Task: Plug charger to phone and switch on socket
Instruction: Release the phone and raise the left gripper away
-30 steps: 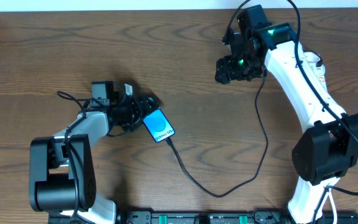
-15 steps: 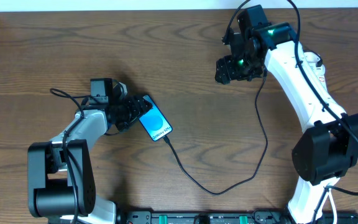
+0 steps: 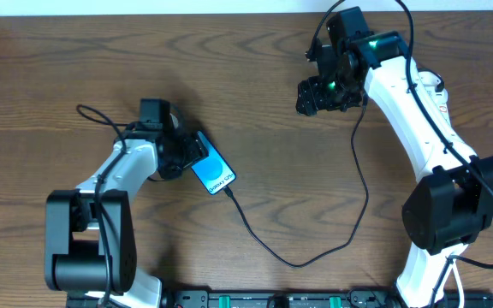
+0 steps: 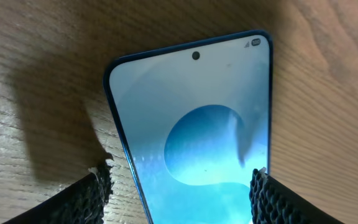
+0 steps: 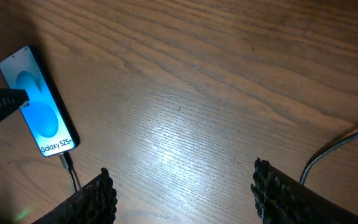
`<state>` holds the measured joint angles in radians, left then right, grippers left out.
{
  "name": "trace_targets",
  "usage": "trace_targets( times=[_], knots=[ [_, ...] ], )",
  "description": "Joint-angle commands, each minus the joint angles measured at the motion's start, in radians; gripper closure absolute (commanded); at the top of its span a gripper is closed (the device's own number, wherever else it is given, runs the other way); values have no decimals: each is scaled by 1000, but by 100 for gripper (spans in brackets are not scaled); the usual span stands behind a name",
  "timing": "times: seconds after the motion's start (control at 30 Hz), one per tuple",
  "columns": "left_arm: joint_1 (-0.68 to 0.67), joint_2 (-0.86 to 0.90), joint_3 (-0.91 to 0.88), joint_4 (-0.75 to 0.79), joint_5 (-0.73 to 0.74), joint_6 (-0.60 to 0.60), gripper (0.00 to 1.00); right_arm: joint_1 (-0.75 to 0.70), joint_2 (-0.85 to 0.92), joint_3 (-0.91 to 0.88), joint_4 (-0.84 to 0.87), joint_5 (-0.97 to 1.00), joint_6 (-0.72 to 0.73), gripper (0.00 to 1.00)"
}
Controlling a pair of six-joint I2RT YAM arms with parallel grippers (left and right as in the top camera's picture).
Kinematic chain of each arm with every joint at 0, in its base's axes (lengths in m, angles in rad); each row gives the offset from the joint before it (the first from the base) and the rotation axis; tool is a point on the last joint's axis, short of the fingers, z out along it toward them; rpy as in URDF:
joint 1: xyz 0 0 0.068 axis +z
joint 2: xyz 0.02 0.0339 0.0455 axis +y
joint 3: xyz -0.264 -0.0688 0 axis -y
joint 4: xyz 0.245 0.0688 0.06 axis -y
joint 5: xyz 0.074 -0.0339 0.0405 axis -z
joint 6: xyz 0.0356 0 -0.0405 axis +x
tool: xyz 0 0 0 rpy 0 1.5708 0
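Light blue phone (image 3: 213, 172) screen with a deeper blue circle and a dark blue frame. Thin black charger cable (image 3: 299, 266). Brown wood-grain table (image 3: 246, 85). White right arm (image 3: 409, 111) with black joints.

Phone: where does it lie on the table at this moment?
In the overhead view the phone lies flat left of centre, its top end beside the fingers of the left gripper, the charger at its lower end.
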<state>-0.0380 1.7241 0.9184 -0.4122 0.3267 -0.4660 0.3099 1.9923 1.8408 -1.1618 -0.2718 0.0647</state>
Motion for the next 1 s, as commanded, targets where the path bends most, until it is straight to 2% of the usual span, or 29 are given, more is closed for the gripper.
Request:
trace_targets(
  times=[0.0, 0.37, 0.73, 0.97],
  knots=[
    [-27, 58, 2, -29, -145, 18, 25, 6, -11, 1, -3, 5, 9, 30],
    [-33, 8, 110, -148, -145, 21, 25, 6, -11, 1, -6, 25, 9, 30],
    [-33, -325, 133, -187, -140, 21, 25, 6, -11, 1, -6, 34, 9, 29],
    [-33, -476, 133, -187, -133, 21, 25, 6, -11, 1, -6, 34, 9, 29]
  ],
)
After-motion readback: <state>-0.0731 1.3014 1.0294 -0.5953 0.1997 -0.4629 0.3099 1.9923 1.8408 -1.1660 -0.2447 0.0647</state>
